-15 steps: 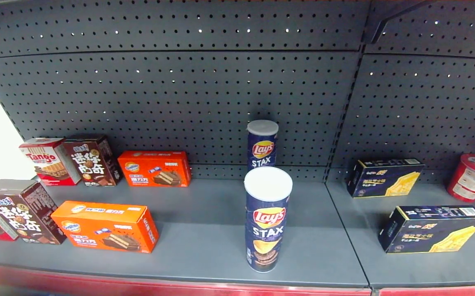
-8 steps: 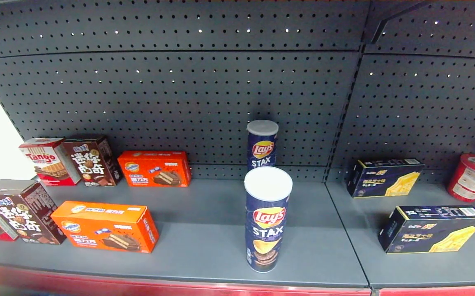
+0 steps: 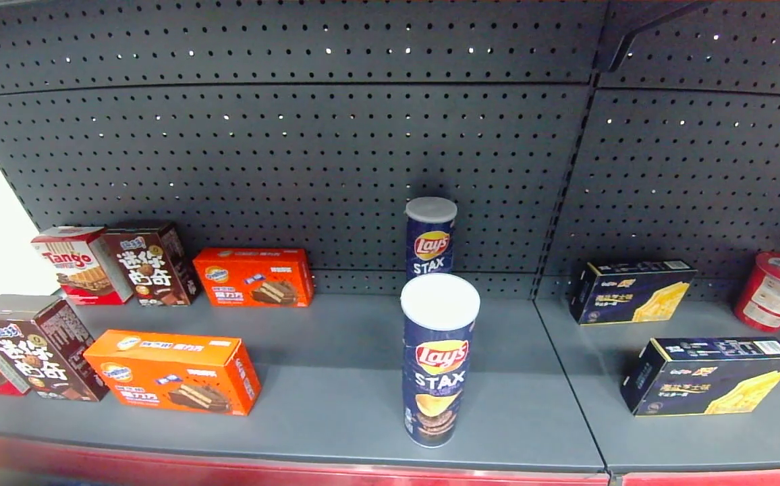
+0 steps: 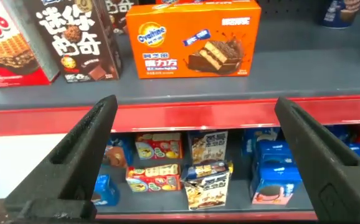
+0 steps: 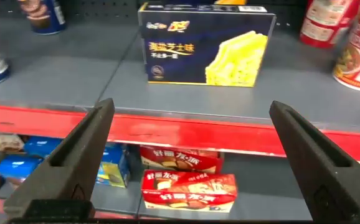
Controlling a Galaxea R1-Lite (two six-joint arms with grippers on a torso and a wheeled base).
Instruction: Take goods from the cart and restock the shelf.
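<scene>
The left claw [image 4: 195,106] is held wide and empty before the shelf [image 3: 336,378], facing its orange box [image 4: 192,37]; the right claw [image 5: 192,109], equally wide, its navy box [image 5: 205,46].

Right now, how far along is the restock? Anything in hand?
Done: the shelf already holds chip cans, orange boxes and dark blue boxes, with wide bare gaps between them.
In hand: nothing. The left gripper and right gripper are both open and empty, facing the shelf's front edge.
Left: probably fetching more goods and filling those gaps.
</scene>
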